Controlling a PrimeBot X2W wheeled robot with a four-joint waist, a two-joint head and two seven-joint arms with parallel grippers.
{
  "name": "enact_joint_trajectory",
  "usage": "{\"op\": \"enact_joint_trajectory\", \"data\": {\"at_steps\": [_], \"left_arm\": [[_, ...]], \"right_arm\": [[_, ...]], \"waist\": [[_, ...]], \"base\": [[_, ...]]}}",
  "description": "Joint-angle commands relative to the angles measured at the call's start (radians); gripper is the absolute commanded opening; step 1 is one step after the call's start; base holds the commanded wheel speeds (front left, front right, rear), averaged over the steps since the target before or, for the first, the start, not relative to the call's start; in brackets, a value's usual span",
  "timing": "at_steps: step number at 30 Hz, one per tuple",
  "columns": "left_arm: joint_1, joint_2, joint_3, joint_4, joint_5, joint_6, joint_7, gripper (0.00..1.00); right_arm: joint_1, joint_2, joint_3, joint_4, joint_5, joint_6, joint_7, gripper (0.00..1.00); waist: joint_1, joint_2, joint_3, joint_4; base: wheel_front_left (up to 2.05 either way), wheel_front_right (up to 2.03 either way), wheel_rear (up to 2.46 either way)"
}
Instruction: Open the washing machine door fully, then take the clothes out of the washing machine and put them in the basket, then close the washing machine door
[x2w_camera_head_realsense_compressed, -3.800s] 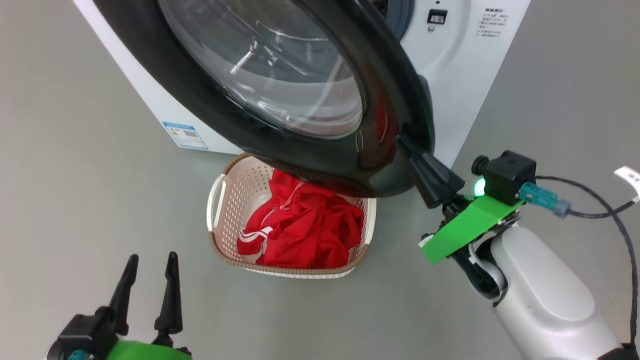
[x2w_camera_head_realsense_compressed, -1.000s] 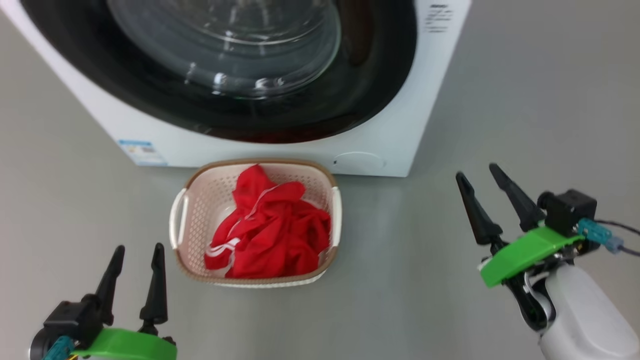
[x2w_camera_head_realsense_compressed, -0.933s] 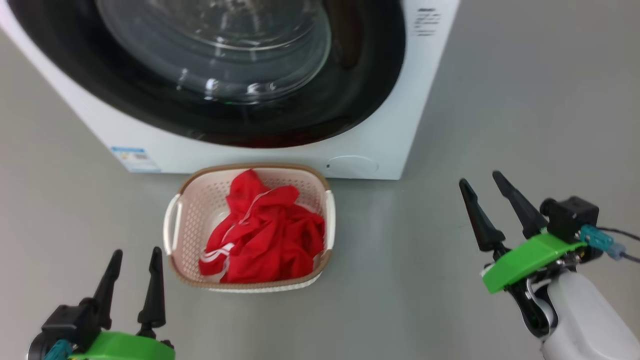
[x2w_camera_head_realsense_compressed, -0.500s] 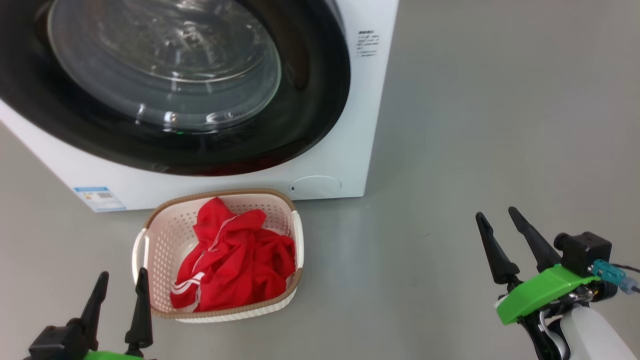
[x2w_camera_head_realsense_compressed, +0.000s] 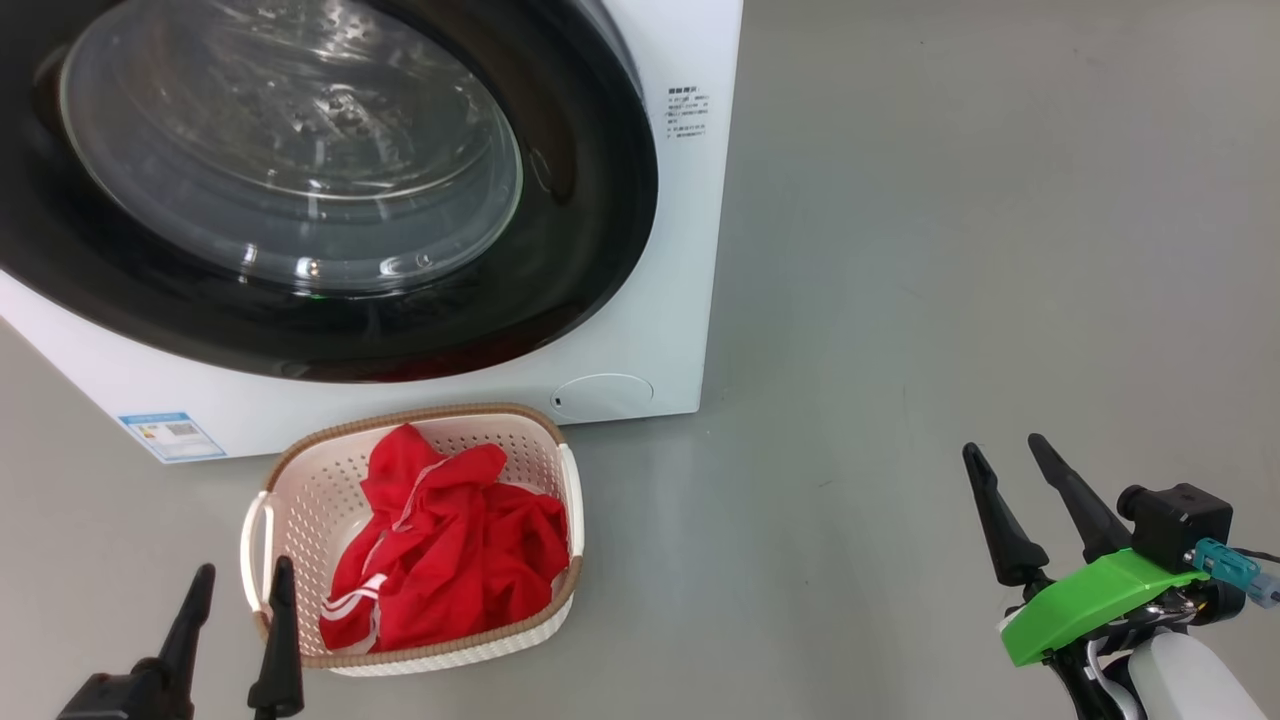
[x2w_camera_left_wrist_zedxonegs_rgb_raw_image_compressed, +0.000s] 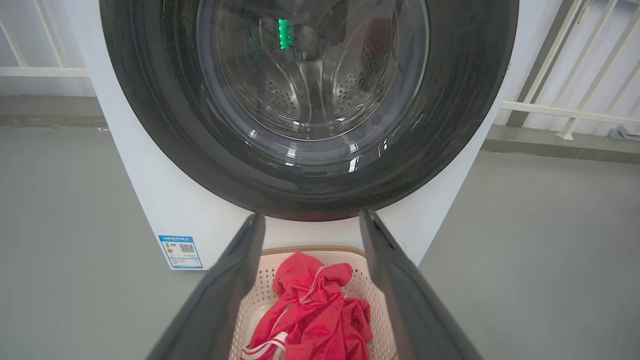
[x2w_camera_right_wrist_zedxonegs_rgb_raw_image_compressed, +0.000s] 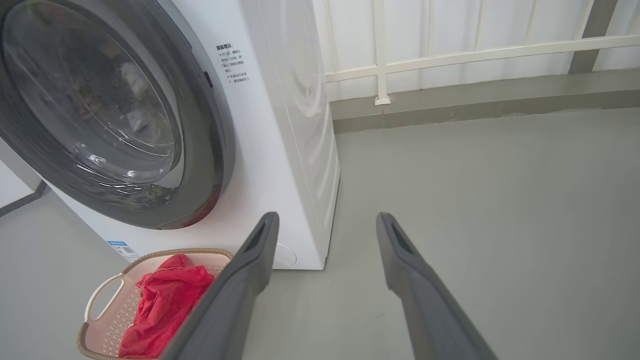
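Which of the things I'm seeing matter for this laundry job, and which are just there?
Job: washing machine; door, which looks shut; red clothes, lying in the basket.
Just there: blue label; round white cap; white railing behind.

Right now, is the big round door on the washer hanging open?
No, the washing machine door is shut, lying flat against the white front of the washing machine.

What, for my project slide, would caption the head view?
Closed washing machine door, red striped clothes in the basket, left gripper and right gripper open and empty.
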Motion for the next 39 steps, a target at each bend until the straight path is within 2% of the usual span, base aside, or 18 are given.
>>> {"op": "enact_joint_trajectory", "data": {"at_steps": [1,8,9,18,22,26,39], "left_arm": [[-0.010,0.014,0.033,-0.026,-0.002,-0.003,-0.008,1.00],[-0.014,0.017,0.028,-0.024,-0.005,-0.003,-0.008,1.00],[0.004,0.000,-0.005,0.000,-0.001,0.000,0.000,0.00],[0.016,-0.040,-0.013,0.063,-0.031,0.000,0.014,0.00],[0.014,-0.041,-0.010,0.061,-0.074,0.000,0.026,0.00],[0.008,-0.041,-0.006,0.062,-0.127,0.000,0.039,0.00],[-0.006,-0.042,0.006,0.062,-0.266,0.000,0.076,0.00]], "right_arm": [[0.009,-0.004,0.014,-0.021,-0.005,-0.002,-0.005,1.00],[0.006,0.000,0.013,-0.024,-0.009,-0.002,-0.005,1.00],[0.001,0.007,-0.005,0.000,-0.001,0.000,0.000,0.00],[0.046,0.049,-0.001,0.059,0.025,0.000,0.009,0.00],[0.051,0.053,-0.009,0.050,0.063,0.000,0.020,0.00],[0.054,0.059,-0.018,0.043,0.110,0.000,0.034,0.00],[0.062,0.074,-0.042,0.020,0.233,0.000,0.072,0.00]], "waist": [[0.0000,-0.0001,0.000,0.001],[0.0000,-0.0001,0.001,0.007],[0.0000,-0.0001,0.001,0.007],[0.0002,-0.0001,0.000,0.008],[0.0023,-0.0001,-0.007,0.011],[0.0001,-0.0001,-0.009,0.013],[0.0000,-0.0001,-0.020,0.020]], "base": [[0.00,0.00,0.00],[0.00,0.00,0.00],[0.00,0.00,0.00],[0.00,0.00,0.00],[0.00,0.00,0.00],[0.00,0.00,0.00],[0.00,0.00,0.00]]}}
